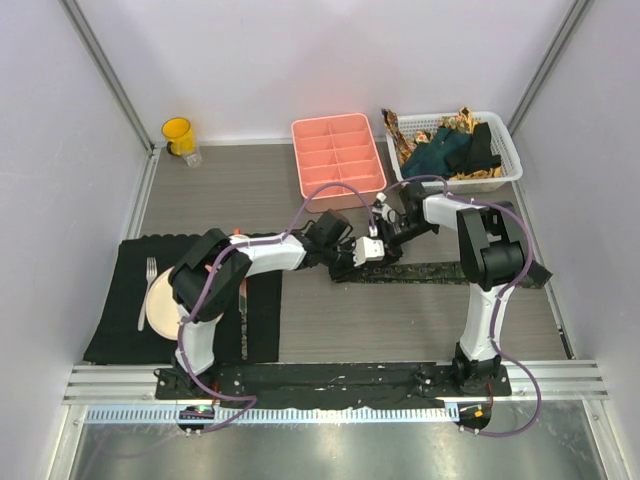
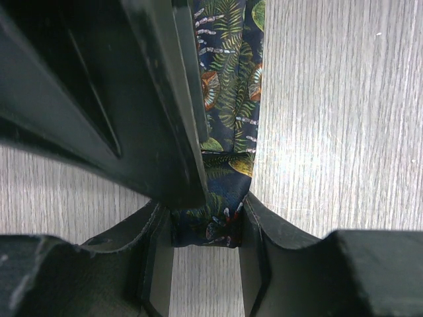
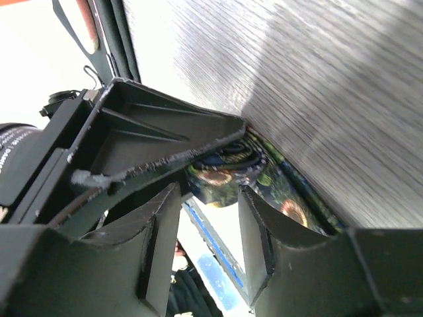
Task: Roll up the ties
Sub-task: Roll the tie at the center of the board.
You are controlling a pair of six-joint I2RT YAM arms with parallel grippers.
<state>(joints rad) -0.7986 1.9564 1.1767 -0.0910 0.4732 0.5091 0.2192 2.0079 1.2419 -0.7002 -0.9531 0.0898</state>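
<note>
A dark tie (image 1: 440, 272) with a small multicoloured leaf pattern lies flat across the middle of the table, its left end rolled up. My left gripper (image 1: 350, 258) is shut on that rolled end; in the left wrist view the gripper (image 2: 206, 226) has the fabric (image 2: 231, 79) filling the gap between its pads. My right gripper (image 1: 375, 245) hovers close beside it. In the right wrist view that gripper (image 3: 208, 198) stands open, with the roll (image 3: 221, 173) just past its fingertips and nothing between them. More ties (image 1: 440, 150) are heaped in a white basket (image 1: 505, 150).
A pink divided tray (image 1: 337, 160) stands behind the grippers and a yellow cup (image 1: 178, 135) at the back left. A black placemat (image 1: 120, 300) with a plate (image 1: 160, 305) and fork (image 1: 146, 290) lies at the front left. The two grippers crowd each other.
</note>
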